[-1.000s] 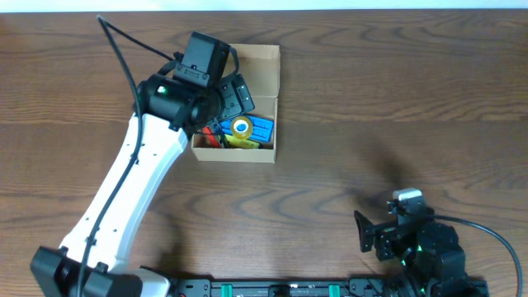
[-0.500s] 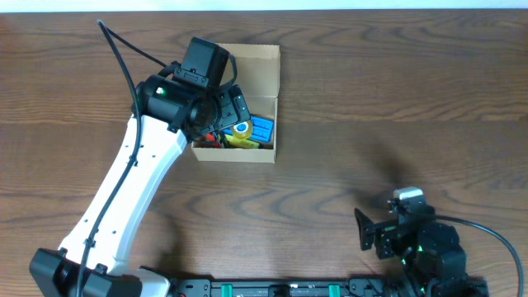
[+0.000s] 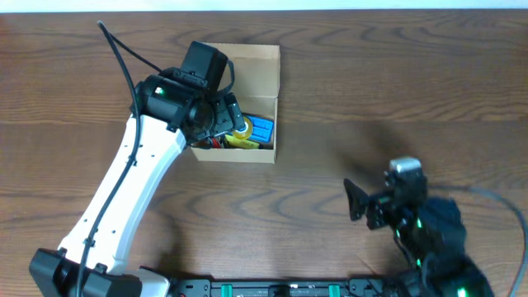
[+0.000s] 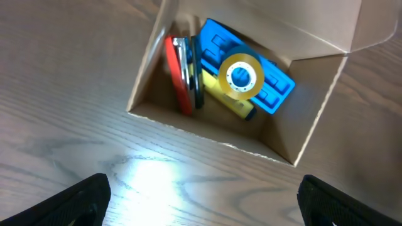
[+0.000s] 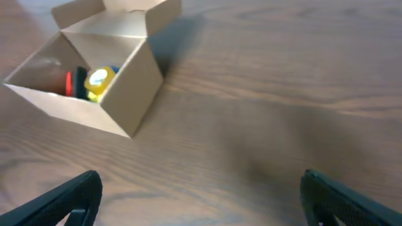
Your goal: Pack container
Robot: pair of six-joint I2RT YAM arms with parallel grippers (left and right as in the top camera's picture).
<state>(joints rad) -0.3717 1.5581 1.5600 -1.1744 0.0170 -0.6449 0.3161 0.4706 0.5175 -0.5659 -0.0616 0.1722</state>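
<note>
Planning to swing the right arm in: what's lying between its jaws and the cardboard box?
Nothing but bare wooden table separates the right gripper, jaws open, from the container. The right wrist view shows it, and the overhead view agrees.

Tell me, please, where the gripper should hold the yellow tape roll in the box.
Probably from straight above, pinching across its outer rim: the tape roll lies flat, hole upward, on the blue case inside the container; the walls block a sideways approach.

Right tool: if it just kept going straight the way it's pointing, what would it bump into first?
Probably the wooden table. The right tool seems to aim down at it, with the cardboard box off to the upper left in its view.
</note>
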